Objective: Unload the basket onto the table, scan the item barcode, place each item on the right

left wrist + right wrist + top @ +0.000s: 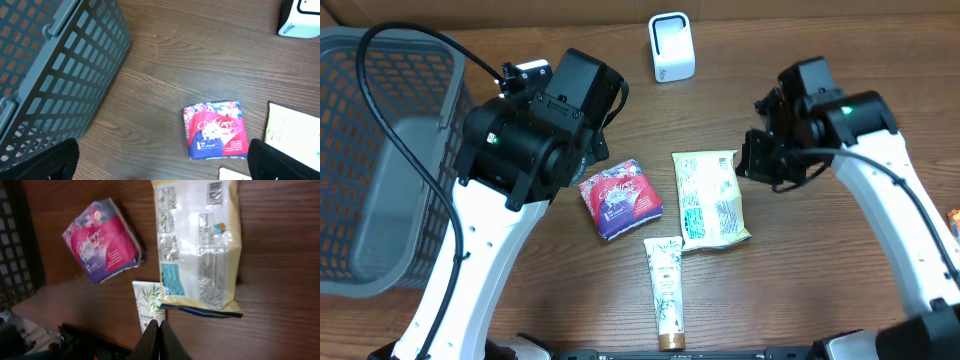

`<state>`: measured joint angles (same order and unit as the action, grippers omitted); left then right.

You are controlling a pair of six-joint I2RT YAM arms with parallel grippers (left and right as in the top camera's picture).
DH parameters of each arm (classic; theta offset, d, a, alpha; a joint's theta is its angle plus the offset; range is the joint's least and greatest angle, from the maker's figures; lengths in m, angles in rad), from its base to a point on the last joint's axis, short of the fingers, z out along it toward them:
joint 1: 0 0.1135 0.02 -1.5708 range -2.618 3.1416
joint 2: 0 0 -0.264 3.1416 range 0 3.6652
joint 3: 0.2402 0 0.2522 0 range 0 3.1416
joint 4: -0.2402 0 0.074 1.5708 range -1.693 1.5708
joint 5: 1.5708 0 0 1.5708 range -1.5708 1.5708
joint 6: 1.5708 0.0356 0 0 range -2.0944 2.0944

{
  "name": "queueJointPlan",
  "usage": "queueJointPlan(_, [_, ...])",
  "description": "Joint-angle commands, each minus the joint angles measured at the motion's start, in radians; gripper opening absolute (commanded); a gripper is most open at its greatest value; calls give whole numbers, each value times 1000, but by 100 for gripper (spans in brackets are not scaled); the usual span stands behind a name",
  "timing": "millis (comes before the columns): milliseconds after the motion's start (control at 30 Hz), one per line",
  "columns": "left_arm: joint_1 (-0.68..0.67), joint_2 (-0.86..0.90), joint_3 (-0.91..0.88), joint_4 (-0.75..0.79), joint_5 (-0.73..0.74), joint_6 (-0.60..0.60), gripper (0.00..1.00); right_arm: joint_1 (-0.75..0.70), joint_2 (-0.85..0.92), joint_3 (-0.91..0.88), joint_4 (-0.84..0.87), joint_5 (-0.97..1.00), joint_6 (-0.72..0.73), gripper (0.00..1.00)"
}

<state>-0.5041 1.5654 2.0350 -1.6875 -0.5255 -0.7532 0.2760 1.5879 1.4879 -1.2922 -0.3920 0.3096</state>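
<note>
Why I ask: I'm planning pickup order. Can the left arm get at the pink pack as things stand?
Probably yes. The left pincer hangs open over the pink pack, which lies flat with bare table around it, apart from the basket and the cream packet.

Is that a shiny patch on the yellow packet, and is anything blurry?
Right wrist view: yes, light glares white across the middle of the yellow packet, washing out some print. Left wrist view: the pink pack is sharp; the left gripper shows only as dark, blurred corners. Overhead view: even light, soft shadows.
</note>
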Motion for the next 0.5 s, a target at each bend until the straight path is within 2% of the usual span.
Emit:
queueJointPlan(0, [-5, 0, 0, -2, 0, -10, 100, 115, 24, -72, 67, -6, 43, 4])
queueJointPlan(200, [-5, 0, 0, -2, 0, -10, 100, 298, 94, -217, 352, 2, 95, 4])
queueJointPlan(333, [-5, 0, 0, -2, 0, -10, 100, 323, 181, -237, 360, 85, 117, 4])
queueJointPlan(467, [-5, 0, 0, -2, 0, -10, 100, 325, 270, -241, 347, 81, 116, 4])
